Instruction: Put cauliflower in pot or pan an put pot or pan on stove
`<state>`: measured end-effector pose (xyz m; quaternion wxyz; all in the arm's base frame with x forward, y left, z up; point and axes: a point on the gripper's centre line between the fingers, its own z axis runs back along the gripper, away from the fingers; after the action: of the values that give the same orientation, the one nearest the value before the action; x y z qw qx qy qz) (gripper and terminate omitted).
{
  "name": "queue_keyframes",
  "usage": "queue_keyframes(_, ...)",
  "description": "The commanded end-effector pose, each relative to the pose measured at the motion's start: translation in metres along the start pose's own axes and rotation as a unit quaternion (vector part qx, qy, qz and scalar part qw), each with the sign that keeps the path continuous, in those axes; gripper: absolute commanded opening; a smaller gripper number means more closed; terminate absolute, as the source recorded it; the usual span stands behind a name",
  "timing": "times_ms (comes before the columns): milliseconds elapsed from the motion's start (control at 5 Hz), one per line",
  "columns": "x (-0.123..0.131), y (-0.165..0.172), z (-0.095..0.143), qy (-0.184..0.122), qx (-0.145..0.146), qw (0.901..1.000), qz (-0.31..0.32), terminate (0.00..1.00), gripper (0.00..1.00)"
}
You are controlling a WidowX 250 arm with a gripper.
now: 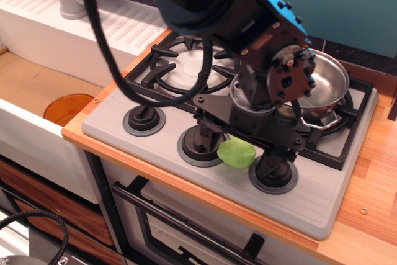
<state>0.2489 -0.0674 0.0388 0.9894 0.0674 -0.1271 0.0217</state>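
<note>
Step in hand: the pick. My claw (239, 147) is down over the cauliflower (236, 153), which lies on the grey front strip of the stove (310, 200), between the middle knob (200, 144) and the right knob (273, 169). From the middle knob it sits at 3 o'clock, just beside it.

The claw's linkage spans the floret from above. Its upper edge is hidden under my fingers; the lower half shows clear and green. Whether the fingers are pressing the floret or only straddling it, I cannot tell: the wrist body blocks the tips.

The pot (329, 82) stands on the right burner grate (356, 116), at about 1 o'clock from the cauliflower, near but apart. It looks empty as far as I can see in; my wrist covers its left side. So the pot-on-stove half reads as done; the cauliflower is the part left.

Next move, as I judge it: make sure of the grip, lift straight up to clear both knobs, carry toward 1 o'clock over the near rim and wire handle (316, 125), then let go low inside. The floret is round and slick plastic; a shallow pinch may squirt it out.
</note>
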Motion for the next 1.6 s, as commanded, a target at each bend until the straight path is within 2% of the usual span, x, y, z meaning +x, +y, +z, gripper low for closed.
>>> queue_keyframes(0, 0.011, 0.001, -0.009, -0.018, -0.011, 0.9998, -0.001, 0.0, 1.0)
queue_keyframes(200, 0.012, 0.003, -0.011, -0.014, -0.007, 0.9999, 0.0, 0.0, 0.0)
queue_keyframes(600, 0.012, 0.002, -0.012, -0.01, -0.008, 0.9999, 0.005, 0.0, 0.0)
queue_keyframes(800, 0.013, 0.003, -0.001, 0.001, -0.006, 1.0, 0.003, 0.0, 0.0)
queue_keyframes(1200, 0.03, 0.002, 0.061, 0.051, 0.006, 0.9986, 0.006, 0.0, 0.0)
queue_keyframes(1400, 0.047, -0.001, 0.082, 0.068, 0.01, 0.9976, 0.004, 0.0, 0.0)
